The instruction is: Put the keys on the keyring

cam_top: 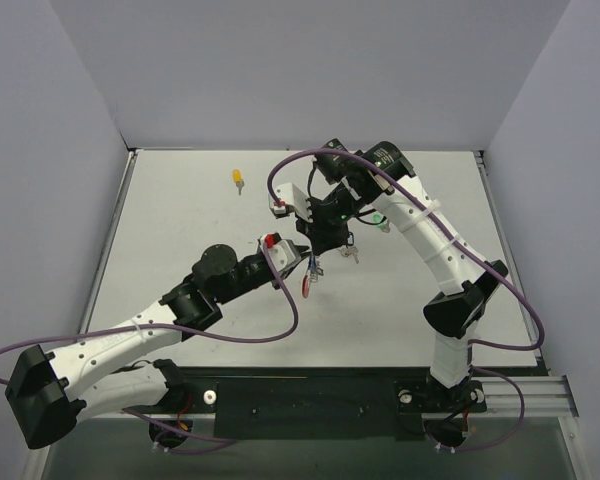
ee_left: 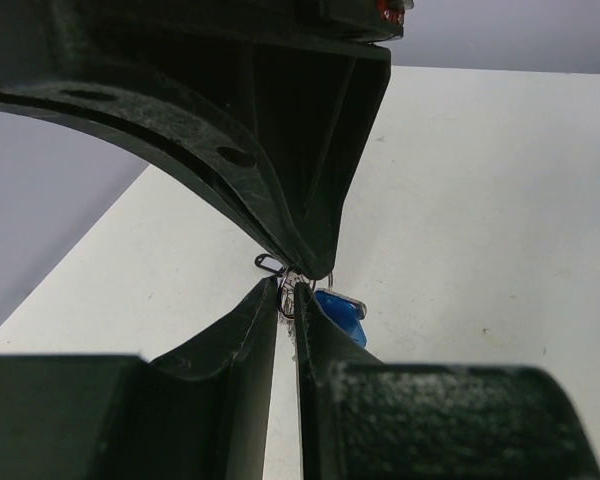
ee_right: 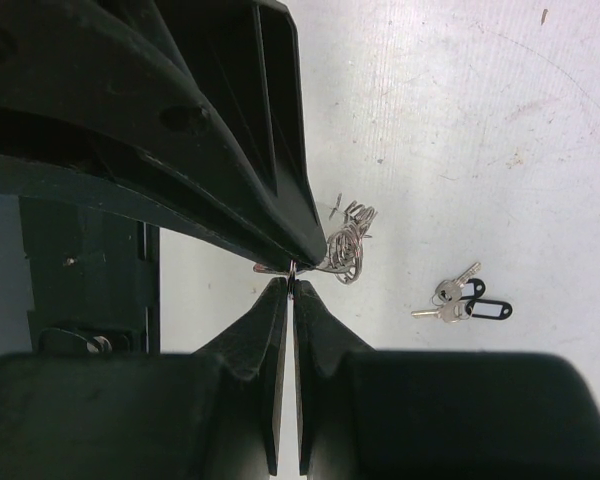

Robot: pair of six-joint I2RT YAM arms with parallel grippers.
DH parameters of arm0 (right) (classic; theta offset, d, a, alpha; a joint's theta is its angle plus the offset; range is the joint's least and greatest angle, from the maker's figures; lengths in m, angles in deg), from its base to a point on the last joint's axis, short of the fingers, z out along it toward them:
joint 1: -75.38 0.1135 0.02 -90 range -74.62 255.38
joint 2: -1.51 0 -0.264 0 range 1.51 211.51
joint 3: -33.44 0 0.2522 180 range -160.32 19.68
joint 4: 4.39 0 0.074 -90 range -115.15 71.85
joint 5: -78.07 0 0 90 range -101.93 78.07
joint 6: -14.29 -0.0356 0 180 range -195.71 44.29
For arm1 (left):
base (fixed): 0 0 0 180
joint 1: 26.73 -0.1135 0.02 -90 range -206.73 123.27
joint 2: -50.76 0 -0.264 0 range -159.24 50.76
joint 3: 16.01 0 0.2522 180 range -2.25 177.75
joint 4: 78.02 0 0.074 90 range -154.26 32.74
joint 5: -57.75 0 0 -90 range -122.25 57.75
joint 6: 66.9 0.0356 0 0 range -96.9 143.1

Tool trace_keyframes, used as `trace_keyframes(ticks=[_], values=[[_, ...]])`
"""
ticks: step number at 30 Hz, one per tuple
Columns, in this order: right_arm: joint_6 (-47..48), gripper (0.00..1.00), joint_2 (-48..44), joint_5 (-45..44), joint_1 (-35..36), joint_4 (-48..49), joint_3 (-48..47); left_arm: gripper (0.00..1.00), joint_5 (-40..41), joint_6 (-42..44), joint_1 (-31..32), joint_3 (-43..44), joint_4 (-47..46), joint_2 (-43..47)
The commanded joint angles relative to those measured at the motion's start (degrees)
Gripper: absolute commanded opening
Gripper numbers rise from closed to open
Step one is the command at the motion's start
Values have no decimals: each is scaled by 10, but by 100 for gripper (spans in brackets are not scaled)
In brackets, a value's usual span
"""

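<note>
Both grippers meet tip to tip over the middle of the table [cam_top: 410, 320]. My right gripper [ee_right: 292, 288] is clenched on a thin wire of the keyring [ee_right: 348, 245], with its silver loops bunched just beside the tips. The left gripper [ee_left: 288, 298] has its fingers nearly together with a slim slit between. I can't tell if it's pinching anything. The blue key [ee_left: 342, 312] sits right against one finger. The yellow key [cam_top: 238, 178] lies far left, and the black-tagged keys [ee_right: 460, 300] are on the table nearby.

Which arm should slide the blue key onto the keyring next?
Neither, the blue key already hangs on the keyring; the left end effector sits right by the blue key, while the right end effector is shut, pinching the keyring.
</note>
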Motion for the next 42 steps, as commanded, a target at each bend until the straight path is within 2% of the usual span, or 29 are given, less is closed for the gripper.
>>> trace_keyframes(ticks=[1,3,5,6,11,15,16,17,18,20,25,29,34,42], values=[[4,0,-1,20,6,-142,-17,22,-14,-3,3,14,-7,-3],[4,0,0,21,6,-142,-17,19,-15,-4,2,13,-8,-2],[4,0,-1,23,7,-142,-17,10,-15,-3,3,14,-8,-2],[4,0,0,23,8,-142,-18,0,-15,-3,2,15,-7,-3],[3,2,-3,33,6,-142,-17,0,-8,-24,2,2,-19,5],[1,41,-12,60,-11,-143,-23,0,5,-86,-11,-45,-80,38],[2,44,-15,72,-22,-143,-23,0,-2,-125,-18,-58,-122,50],[5,45,-20,77,-25,-144,-22,0,-8,-138,-32,-81,-169,57],[7,45,-23,87,-33,-144,-20,0,-15,-192,-39,-96,-200,67],[18,45,-35,106,-35,-142,-5,0,-22,-249,-55,-137,-285,79],[50,46,-45,157,-39,-143,31,0,-1,-322,-68,-207,-470,75],[42,46,-27,191,-59,-142,5,0,-15,-381,-78,-225,-574,50],[32,46,-22,201,-62,-142,-7,0,-32,-426,-95,-225,-633,27],[27,45,-30,208,-70,-142,-13,0,-52,-423,-102,-209,-593,24]])
